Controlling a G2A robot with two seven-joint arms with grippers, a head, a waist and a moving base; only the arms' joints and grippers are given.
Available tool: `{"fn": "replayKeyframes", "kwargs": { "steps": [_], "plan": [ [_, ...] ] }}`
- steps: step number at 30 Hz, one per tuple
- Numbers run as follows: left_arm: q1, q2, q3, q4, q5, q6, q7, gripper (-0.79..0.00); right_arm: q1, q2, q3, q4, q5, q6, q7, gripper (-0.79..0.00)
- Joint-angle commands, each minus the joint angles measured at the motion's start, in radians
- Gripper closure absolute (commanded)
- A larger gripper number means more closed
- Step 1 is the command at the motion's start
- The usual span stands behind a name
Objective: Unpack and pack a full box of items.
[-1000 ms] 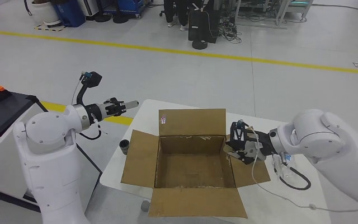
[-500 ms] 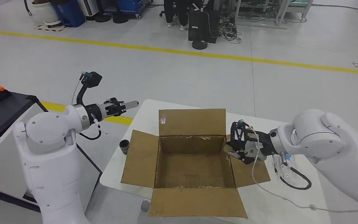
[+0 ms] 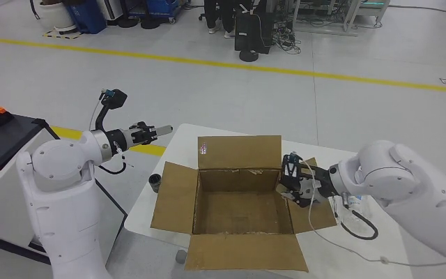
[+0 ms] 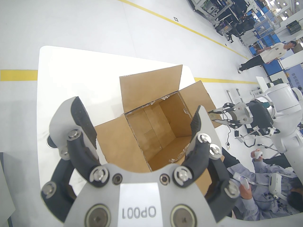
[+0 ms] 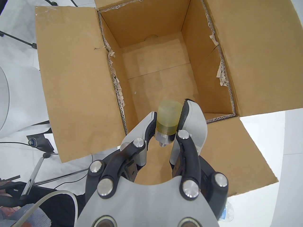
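We are holding a pale yellow cylinder (image 5: pixel 168 116) with a metal stud in our right claw (image 5: pixel 171 109), which is pinching narrow around it at the open box's (image 5: pixel 151 72) rim. Our left claw (image 4: pixel 138 109) is gaping wide and empty, hanging beyond the surface's corner. The box is looking bare inside, so we are judging unpacking finished and packing barely begun. The white surface (image 3: pixel 327 157) is standing on a pale workshop floor crossed by yellow lines (image 3: pixel 230 65).

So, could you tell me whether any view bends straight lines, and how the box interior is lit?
Left wrist view: the yellow floor line bows, fisheye-like. Right wrist view: the box has bulging flap edges; its floor is evenly lit, no glare. Top view: that line runs straight.
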Motion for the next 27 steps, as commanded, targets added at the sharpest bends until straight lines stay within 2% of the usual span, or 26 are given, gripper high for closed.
{"fn": "replayKeyframes", "kwargs": {
  "steps": [1,12,19,27],
  "plan": [
    [0.000,0.000,0.000,0.000,0.000,0.000,0.000,-0.785,0.021,-0.017,-0.021,-0.005,-0.005,0.056,0.018,0.000],
    [0.000,0.000,0.000,0.000,0.000,0.000,0.000,-0.785,0.181,-0.179,-0.207,0.042,-0.102,0.345,0.089,0.000],
    [0.000,0.000,0.000,0.000,0.000,0.000,0.000,-0.785,0.220,-0.264,-0.270,0.141,-0.042,0.411,0.069,0.000],
    [0.000,0.000,0.000,0.000,0.000,0.000,0.000,-0.785,0.225,-0.316,-0.296,0.248,-0.030,0.452,0.070,0.000]
  ]
}}
